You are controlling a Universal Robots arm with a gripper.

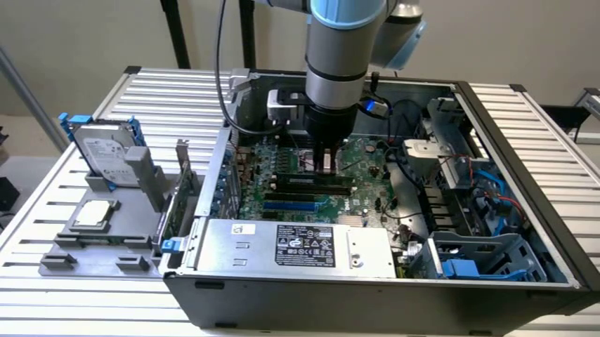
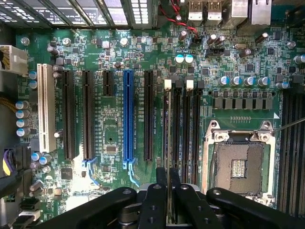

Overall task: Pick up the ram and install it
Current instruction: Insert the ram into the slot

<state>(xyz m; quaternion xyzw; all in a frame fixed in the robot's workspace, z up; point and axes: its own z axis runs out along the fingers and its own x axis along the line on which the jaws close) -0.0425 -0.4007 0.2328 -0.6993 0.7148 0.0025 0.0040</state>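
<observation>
Down inside the open computer case [image 1: 525, 210], your ram [image 2: 168, 143] stands on edge between the gripper's fingers, seen from the wrist as a thin sliver running straight along a black memory slot [image 2: 166, 124]. Its far end reaches the white latch [image 2: 167, 84] at that slot's end. Whether it is already seated in the slot or just above it, you cannot tell from here.

Your gripper [image 2: 167, 183] is clenched on the ram, jaws nearly together with just the thin board between them, black fingers [image 2: 161, 179] pressing either face.

In the exterior view the gripper [image 1: 324, 163] hangs straight down from the arm [image 1: 342, 63] over the green motherboard [image 1: 300, 179], fingertips right at the black slots near the board's middle.

Work outward on the wrist picture: at the ram's 9 o'clock you have a blue expansion slot [image 2: 128, 114], further on a white slot [image 2: 46, 109]. At 3 o'clock sits the open CPU socket [image 2: 238, 164] in its metal frame.

Outside the case, at 9 o'clock in the exterior view, a hard drive [image 1: 105, 151] stands tilted in a grey holder [image 1: 103, 239] on the slatted table [image 1: 66, 302]. At the case's 6 o'clock lies the power supply [image 1: 295, 246].
</observation>
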